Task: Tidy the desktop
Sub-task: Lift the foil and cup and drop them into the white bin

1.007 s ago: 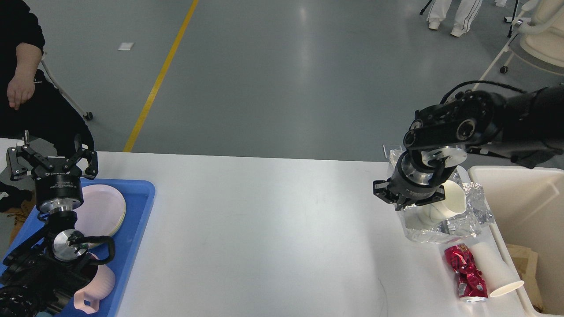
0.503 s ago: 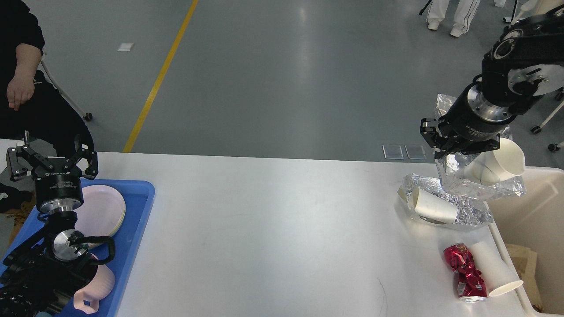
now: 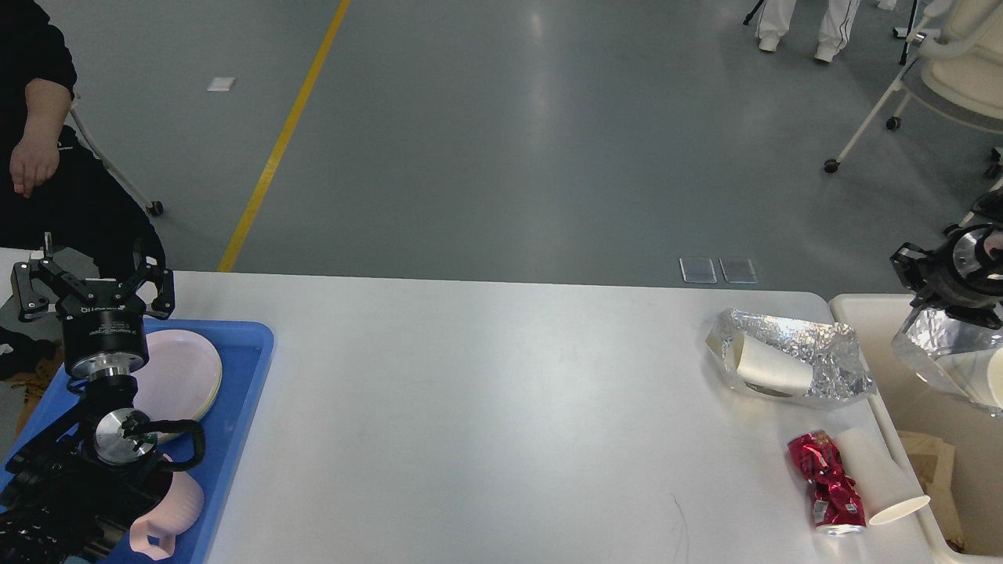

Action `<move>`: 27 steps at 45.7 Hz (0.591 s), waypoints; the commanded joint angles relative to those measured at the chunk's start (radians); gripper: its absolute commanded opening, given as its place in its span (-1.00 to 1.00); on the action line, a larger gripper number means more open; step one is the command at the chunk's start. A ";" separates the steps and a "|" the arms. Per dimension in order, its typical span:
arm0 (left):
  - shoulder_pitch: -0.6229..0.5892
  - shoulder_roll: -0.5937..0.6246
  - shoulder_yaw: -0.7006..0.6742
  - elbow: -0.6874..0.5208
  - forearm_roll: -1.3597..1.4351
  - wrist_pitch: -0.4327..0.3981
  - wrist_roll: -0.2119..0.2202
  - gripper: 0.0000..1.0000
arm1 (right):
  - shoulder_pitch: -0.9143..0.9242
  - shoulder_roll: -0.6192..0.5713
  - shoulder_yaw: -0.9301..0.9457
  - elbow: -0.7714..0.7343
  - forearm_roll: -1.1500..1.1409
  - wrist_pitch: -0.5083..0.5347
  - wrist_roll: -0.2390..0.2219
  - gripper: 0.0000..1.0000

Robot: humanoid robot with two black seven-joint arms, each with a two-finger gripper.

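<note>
The white desktop [image 3: 486,407] spans the view. At its right end lie a crumpled foil tray [image 3: 823,348] with a paper cup [image 3: 768,366] in it, a crushed red can [image 3: 827,482] and a second paper cup [image 3: 878,474] on its side. My right gripper [image 3: 944,301] is at the right edge, shut on a clear plastic container [image 3: 940,352] with a paper cup inside, held above the cream bin [image 3: 850,309]. My left gripper [image 3: 92,283] is open and empty above the blue tray [image 3: 243,392].
The blue tray at the left holds stacked pink plates [image 3: 184,372] and a pink mug [image 3: 168,517]. A seated person [image 3: 39,149] is at the far left beyond the table. A wheeled chair [image 3: 932,86] stands at the far right on the floor.
My right gripper lifted the clear container with its cup off the foil tray and carried it right, to above the cream bin. The left arm has not moved.
</note>
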 commanded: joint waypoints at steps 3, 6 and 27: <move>0.000 0.000 0.000 0.000 0.000 0.000 0.000 0.93 | -0.134 -0.002 0.013 -0.070 0.000 -0.076 0.002 -1.00; 0.000 0.000 0.000 0.000 0.000 0.000 0.000 0.93 | -0.180 -0.002 0.011 -0.086 -0.002 -0.100 0.002 -1.00; 0.000 0.000 0.000 0.000 0.000 0.000 0.000 0.93 | -0.340 0.038 0.026 -0.186 0.007 -0.292 0.002 1.00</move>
